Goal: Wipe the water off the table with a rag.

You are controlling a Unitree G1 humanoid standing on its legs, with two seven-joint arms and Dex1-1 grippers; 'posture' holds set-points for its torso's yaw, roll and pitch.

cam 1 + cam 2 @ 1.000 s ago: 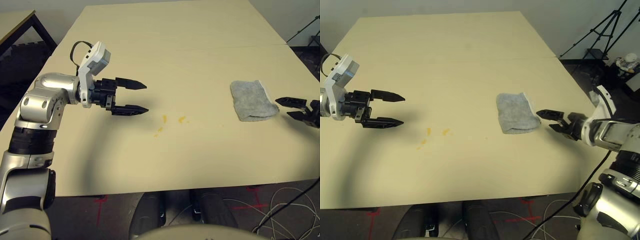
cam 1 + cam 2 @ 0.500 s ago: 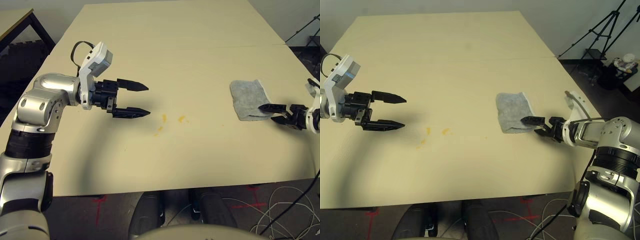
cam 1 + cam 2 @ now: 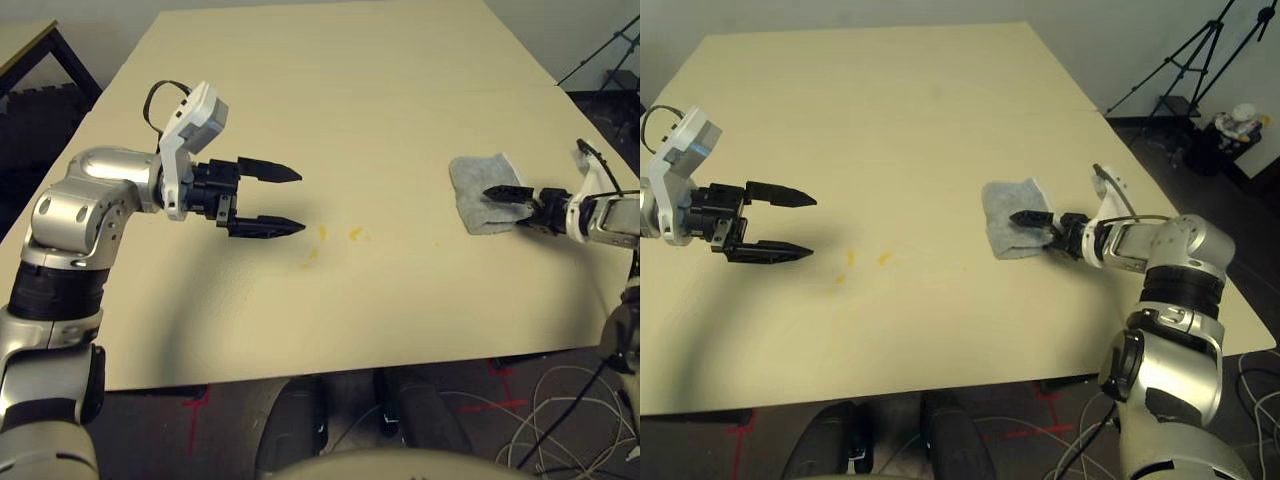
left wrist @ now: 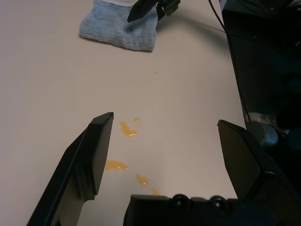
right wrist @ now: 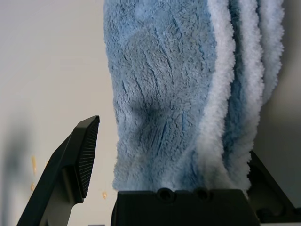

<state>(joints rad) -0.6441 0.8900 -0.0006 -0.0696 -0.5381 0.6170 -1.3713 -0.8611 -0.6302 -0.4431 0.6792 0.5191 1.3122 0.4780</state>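
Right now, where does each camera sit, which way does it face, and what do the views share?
Left eye and right eye: on the head, looking down at the table, silver forearms in view.
Left wrist: looks between the open left gripper over the water toward the rag.
Right wrist: looks along the open right gripper, fingers straddling the rag.
Shared: the rag and the water show in all four.

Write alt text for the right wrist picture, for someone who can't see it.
A folded, fuzzy blue-grey rag with paler edges lies on a pale table, between the right gripper's two open black fingers. A few small orange drops dot the table beside one finger.
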